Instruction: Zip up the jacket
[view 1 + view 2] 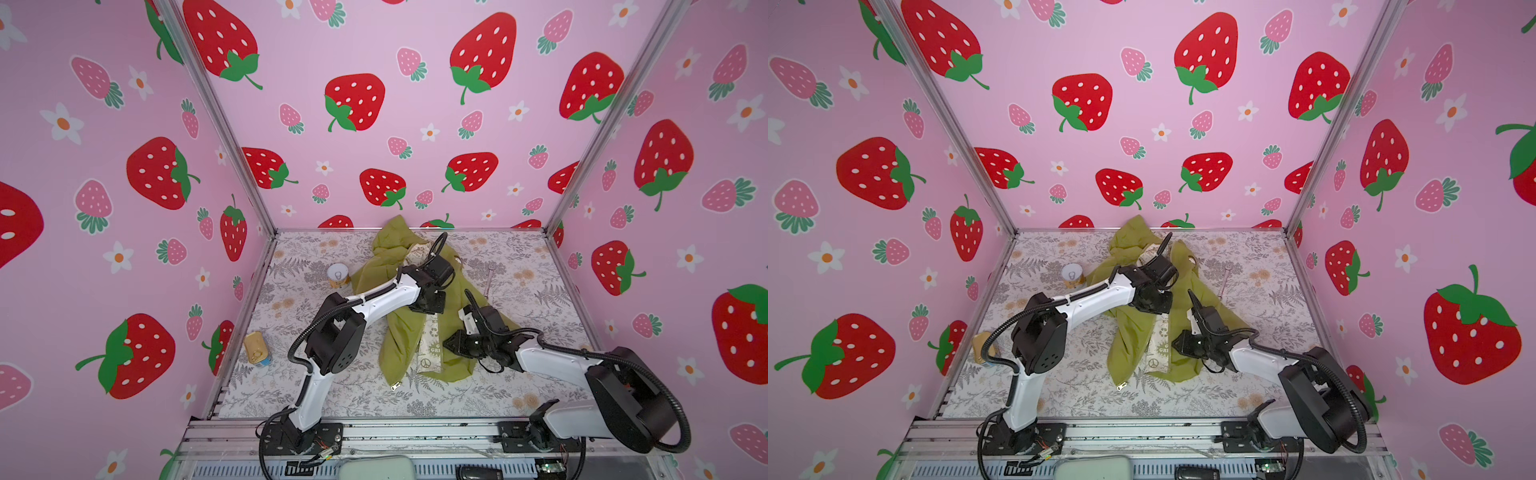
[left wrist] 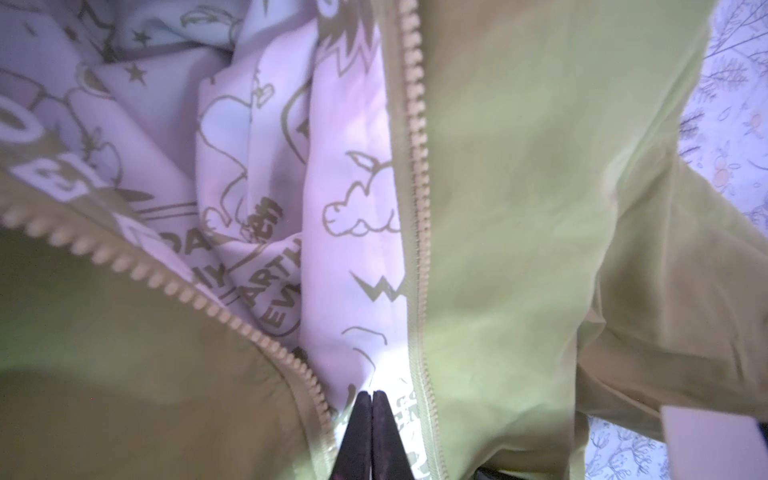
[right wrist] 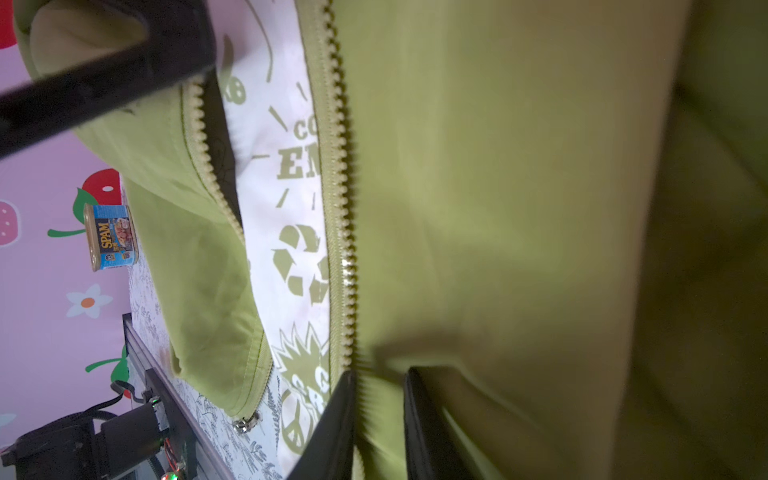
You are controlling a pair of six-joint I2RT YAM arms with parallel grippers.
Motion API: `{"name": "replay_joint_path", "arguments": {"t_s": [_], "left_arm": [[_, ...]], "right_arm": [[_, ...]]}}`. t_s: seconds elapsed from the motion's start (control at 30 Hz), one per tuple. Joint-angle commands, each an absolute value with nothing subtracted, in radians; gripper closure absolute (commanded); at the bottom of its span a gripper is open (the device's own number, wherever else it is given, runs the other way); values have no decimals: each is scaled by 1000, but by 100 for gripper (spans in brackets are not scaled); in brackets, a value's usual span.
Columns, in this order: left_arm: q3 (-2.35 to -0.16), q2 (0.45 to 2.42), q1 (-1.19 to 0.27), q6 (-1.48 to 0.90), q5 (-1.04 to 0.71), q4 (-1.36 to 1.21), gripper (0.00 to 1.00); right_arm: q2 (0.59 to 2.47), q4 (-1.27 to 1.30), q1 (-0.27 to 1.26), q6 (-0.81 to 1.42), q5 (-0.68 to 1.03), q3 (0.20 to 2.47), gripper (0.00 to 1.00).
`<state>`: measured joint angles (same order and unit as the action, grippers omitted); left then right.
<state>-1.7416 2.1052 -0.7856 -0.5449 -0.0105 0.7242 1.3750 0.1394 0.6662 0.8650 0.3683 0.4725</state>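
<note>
While the jacket (image 1: 399, 340) lies unzipped, the left tool (image 2: 372, 395) presses closed on its lining (image 2: 353, 187); the right tool (image 3: 379, 374), at the jacket's five o'clock, stands slightly parted.

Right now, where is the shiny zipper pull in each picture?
Top view: zipper pull at the jacket's near bottom corner.
Top view: the same corner.
Left wrist: not in it.
Right wrist: small, at the end of the green flap's hem, beside the peace sign print.
Shared landmark: the cream printed lining between the zipper teeth.
</note>
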Motion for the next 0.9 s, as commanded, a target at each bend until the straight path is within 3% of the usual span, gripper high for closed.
{"name": "replay_joint_path", "arguments": {"t_s": [0.0,0.63,0.87], "left_arm": [[-1719,2058,-770,-552,-26,711,93],[-1593,1859,-683,-561,-64,670,84],[-1520,1787,-619,-562,-76,667,76]], "right_arm": [[1405,190,678,889,397,498,74],[1430,369,702,971,480,492,66],[1469,367,752,971,467,562,66]]}}
